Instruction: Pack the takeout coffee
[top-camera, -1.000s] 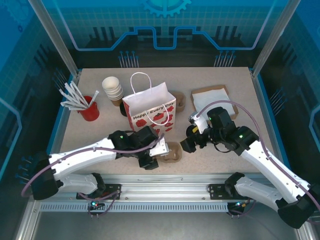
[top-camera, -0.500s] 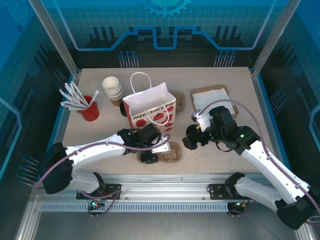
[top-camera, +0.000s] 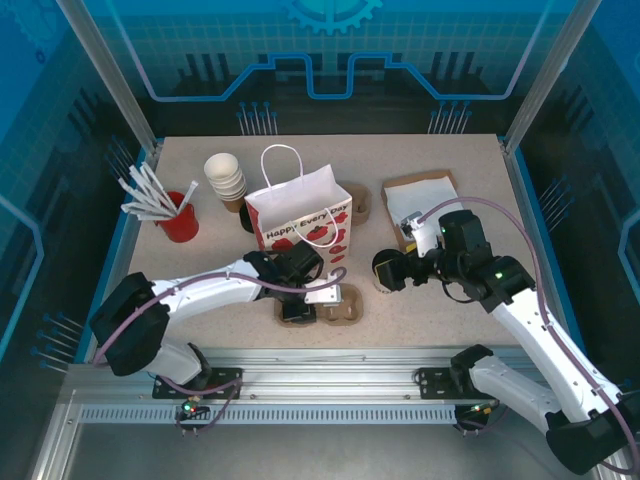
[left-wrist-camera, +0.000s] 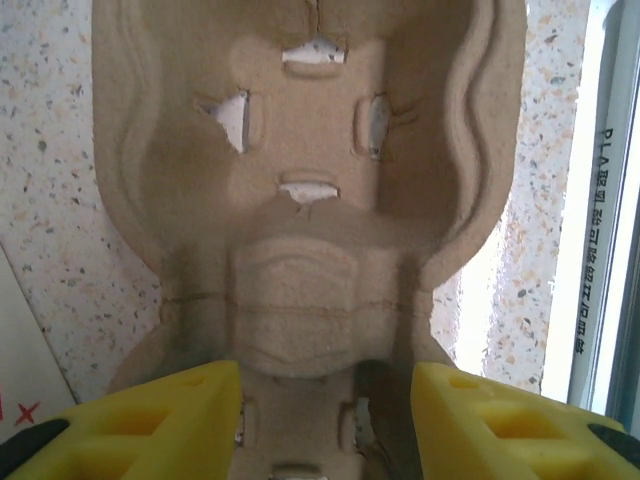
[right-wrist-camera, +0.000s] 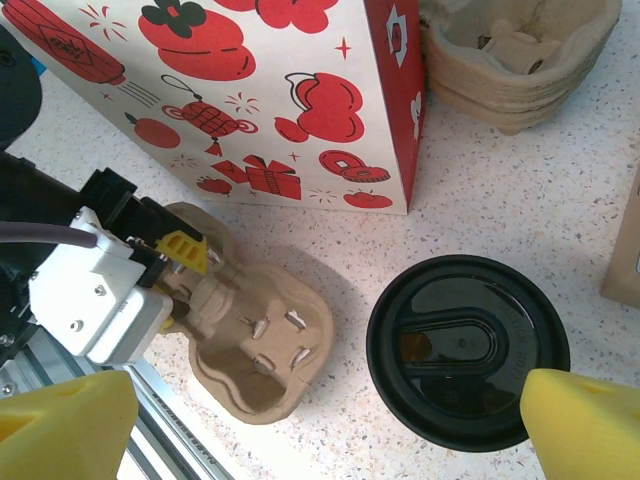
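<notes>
You have on the speckled stone-look tabletop (top-camera: 470, 160): one takeout coffee (right-wrist-camera: 468, 345), a pale paper cup under a round, glossy black plastic lid, standing upright just off the front right corner of the bag and beside the loose tray. One red-and-white printed paper bag (top-camera: 300, 222) with white cord handles, upright, mouth open. One loose brown moulded-pulp cup carrier tray (left-wrist-camera: 310, 180), rough and fibrous, with slotted round wells, lying flat near the front edge. One stack of the same pulp trays (right-wrist-camera: 520, 60) behind the bag's right side. One leaning stack of lidless white paper cups (top-camera: 226, 180). One red cup (top-camera: 181, 222) bristling with white sticks. One pile of white napkins (top-camera: 418, 200) on a brown board. Two pincers: your left pincer (left-wrist-camera: 325, 415) has its yellow fingers apart on either side of the loose tray's near end; you cannot tell whether they pinch it. Your right pincer (right-wrist-camera: 320, 425) has its fingers spread wide with nothing clamped, the coffee's lid just ahead, nearer the right-hand finger.
</notes>
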